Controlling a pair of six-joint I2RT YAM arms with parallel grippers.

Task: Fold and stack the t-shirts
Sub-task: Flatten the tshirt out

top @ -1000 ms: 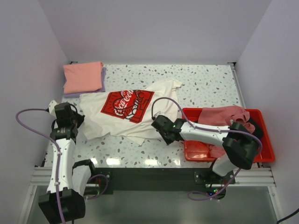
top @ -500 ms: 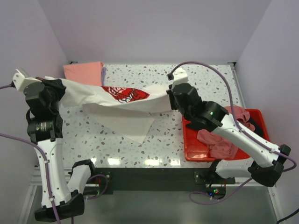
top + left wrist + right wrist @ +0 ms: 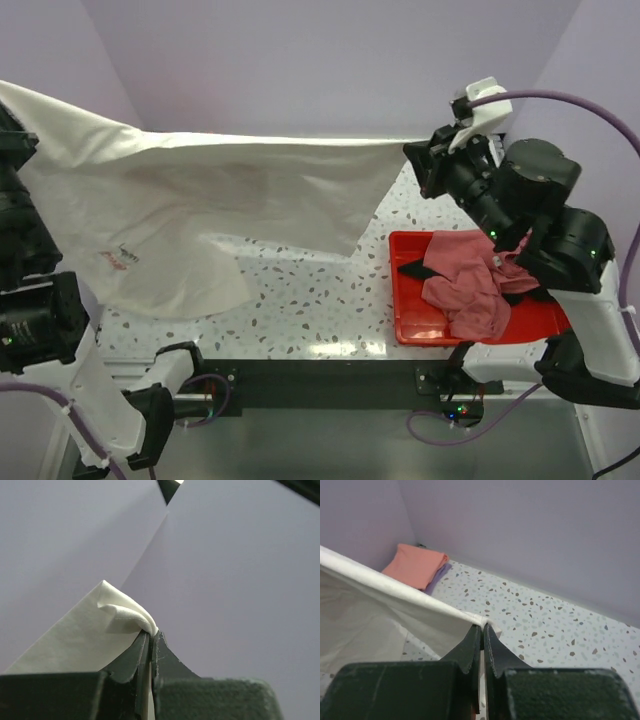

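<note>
Top external: red tray (image 3: 408, 326) holds a crumpled dusty rose t-shirt (image 3: 468, 292).

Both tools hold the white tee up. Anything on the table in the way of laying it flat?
Nothing visible in the middle of the table. The folded salmon tee lies in the far-left corner, the tray at the right edge; the white tee itself hides part of the surface.

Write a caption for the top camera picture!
The left gripper and right gripper hold the cream-white t-shirt stretched wide above the table.
</note>
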